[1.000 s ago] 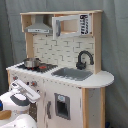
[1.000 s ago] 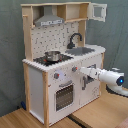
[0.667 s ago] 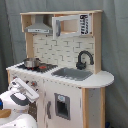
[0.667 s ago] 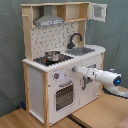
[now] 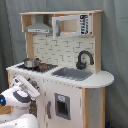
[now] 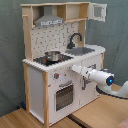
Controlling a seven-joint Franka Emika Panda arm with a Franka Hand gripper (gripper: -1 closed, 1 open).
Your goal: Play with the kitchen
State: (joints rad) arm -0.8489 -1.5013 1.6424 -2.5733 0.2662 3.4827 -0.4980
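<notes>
The kitchen is a white and light-wood toy unit, seen in both exterior views, with a grey hood, a black faucet and a sink. A small metal pot sits on the hob. My gripper is at the kitchen front panel, in front of the right knob and above the windowed oven door. In the first exterior view my gripper is at the lower left, against the front of the unit.
The upper cabinet's door stands open at the top right in the second exterior view. The kitchen stands on a wooden surface. A grey curtain hangs behind. My white arm reaches in from the second exterior view's right.
My arm has advanced toward the kitchen's front panel, leftward in the second exterior view, bringing the gripper close to the panel by the knobs.
</notes>
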